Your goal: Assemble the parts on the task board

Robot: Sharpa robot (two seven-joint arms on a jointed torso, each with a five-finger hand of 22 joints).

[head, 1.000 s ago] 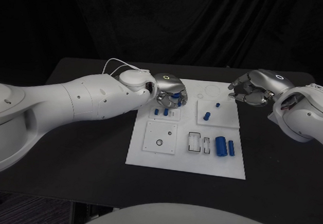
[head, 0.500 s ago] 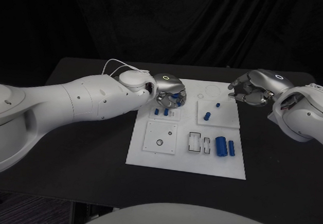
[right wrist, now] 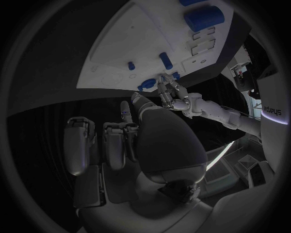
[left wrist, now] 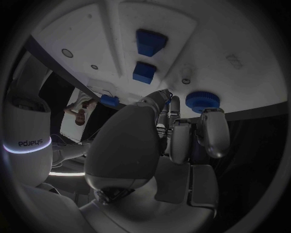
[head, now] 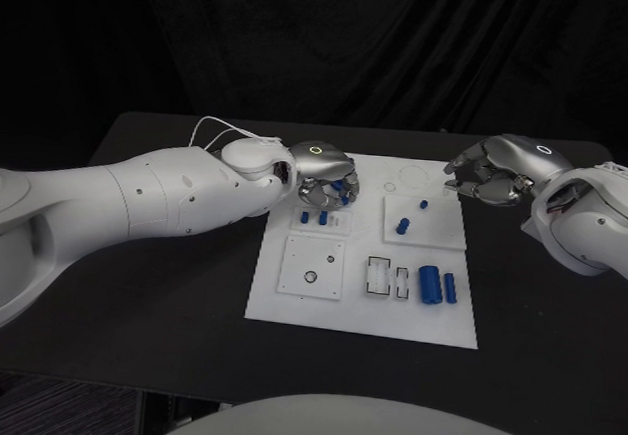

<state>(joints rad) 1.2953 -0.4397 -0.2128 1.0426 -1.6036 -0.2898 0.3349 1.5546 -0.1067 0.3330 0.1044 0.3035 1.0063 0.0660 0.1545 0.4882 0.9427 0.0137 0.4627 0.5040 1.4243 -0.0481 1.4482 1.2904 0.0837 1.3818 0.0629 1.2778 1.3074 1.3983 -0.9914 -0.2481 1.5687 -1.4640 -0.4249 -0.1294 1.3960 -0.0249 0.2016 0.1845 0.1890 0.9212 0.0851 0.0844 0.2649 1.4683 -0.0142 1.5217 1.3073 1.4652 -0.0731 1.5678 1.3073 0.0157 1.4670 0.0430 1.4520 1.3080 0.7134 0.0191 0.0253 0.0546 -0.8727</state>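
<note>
The white task board [head: 363, 301] lies in the middle of the table. My left hand [head: 324, 170] hovers over its far left corner, fingers curled beside a blue round part [left wrist: 203, 101] with a ridged rim, which lies on the board. Just on my side of that hand, two small blue blocks [left wrist: 150, 41] stand in the board. My right hand [head: 487, 180] hangs at the board's far right edge, fingers curled in with nothing in them. A large blue cylinder [head: 430, 283] and a thinner one [head: 451, 287] lie near the right side, and two small blue pegs [head: 405, 225] further back.
The black table [head: 149, 306] extends well beyond the board to the left, to the right and on my side. My bulky left arm [head: 142, 200] crosses the table's left half up to the board. Empty rectangular slots [head: 379, 275] sit beside the cylinders.
My left hand has turned slightly and shifted a little to the left, the blue round part lying on the board beside its fingers. The right hand has stayed put.
</note>
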